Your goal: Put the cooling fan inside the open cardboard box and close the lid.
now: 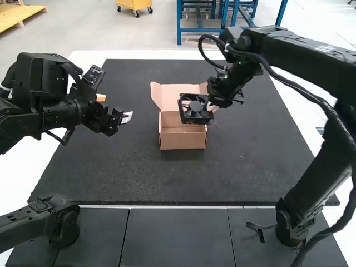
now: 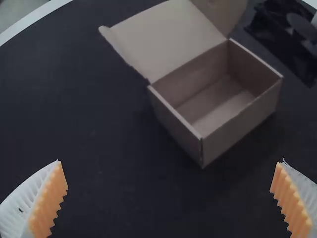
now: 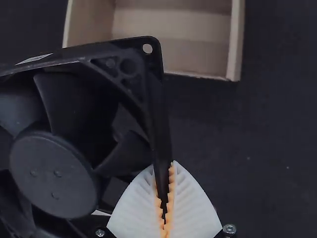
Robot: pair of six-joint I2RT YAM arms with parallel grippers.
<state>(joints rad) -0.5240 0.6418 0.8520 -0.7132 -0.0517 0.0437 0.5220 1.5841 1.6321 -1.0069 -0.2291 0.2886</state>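
My right pincer (image 1: 211,104) is clamped narrow on one edge of the cooling fan (image 1: 194,109), so the fan hangs on edge in the air above the right side of the cardboard box (image 1: 182,137), not yet inside. Gripping the thin frame leaves the body free to drop into the opening, I judge. The box sits on the black mat (image 1: 83,167) of the surface, its lid (image 1: 167,94) standing open at the back, out of the way. My left pincer (image 1: 124,117) hovers wide and empty, well apart to the box's left, handy for folding the lid down.
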